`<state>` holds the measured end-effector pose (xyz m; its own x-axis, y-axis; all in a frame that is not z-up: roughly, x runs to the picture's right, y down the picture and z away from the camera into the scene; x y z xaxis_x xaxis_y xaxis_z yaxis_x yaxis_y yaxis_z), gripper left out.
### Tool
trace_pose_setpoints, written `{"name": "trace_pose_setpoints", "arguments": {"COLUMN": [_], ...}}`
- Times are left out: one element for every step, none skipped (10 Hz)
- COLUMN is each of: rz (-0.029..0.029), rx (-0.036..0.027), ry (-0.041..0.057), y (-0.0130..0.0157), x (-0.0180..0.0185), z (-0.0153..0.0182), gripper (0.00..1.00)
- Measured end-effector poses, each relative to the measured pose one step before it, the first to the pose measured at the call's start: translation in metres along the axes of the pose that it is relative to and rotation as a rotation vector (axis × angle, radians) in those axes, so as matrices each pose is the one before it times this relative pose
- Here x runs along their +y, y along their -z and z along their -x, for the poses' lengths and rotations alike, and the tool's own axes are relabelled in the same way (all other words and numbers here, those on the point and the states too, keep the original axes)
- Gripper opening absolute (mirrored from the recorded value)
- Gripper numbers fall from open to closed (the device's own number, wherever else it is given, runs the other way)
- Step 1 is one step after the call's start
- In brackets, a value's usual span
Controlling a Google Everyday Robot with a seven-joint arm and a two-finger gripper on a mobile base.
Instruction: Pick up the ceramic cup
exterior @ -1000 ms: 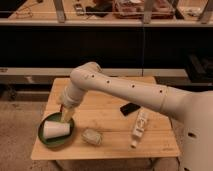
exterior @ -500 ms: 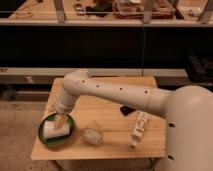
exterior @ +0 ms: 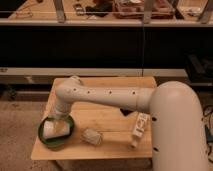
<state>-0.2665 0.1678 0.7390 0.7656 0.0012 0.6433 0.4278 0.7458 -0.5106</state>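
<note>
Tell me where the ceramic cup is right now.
At the lower left of the camera view, the ceramic cup lies on the green plate at the table's left corner, with the pincer right over it.

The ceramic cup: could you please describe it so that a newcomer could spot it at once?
On the wooden table, a green plate sits at the picture's left end, with the end effector right over it. The ceramic cup lies on that plate: plain white and rounded, unlike the small block and long bottle on bare wood farther right.
</note>
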Motion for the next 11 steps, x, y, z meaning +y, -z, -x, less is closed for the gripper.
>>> {"name": "trace_pose_setpoints", "arguments": {"rz": [0.00059,-0.00114,-0.00237,-0.00078,0.00203,0.00208,0.00506,0.00393,0.00406,0.00544,0.00435], "rx": [0.01128,0.00702,0.00541,0.00613,0.00624,0.00719,0.01941,0.01068,0.00845,0.00656,0.01221], "ry": [-0.02986,-0.02832,-0.02328,-0.01415,-0.00667,-0.00103,0.01177,0.00811,0.00591,-0.00179,-0.00508], "y": [-0.01110,-0.00897,-0.00741,-0.00817,-0.00710,-0.00508,-0.00813,-0.00382,-0.00334,-0.00374,-0.00359], "x": [-0.00199,-0.00222,-0.00239,-0.00165,-0.00039,0.00008,0.00071,0.00087,0.00083,0.00110,0.00051], "z": [-0.00731,-0.00670,-0.00504,-0.00222,-0.00016,0.00004,0.00153,0.00147,0.00155,0.00032,-0.00248], "gripper": [0.65,0.65,0.65,0.65,0.65,0.65,0.65,0.65,0.65,0.65,0.65]}}
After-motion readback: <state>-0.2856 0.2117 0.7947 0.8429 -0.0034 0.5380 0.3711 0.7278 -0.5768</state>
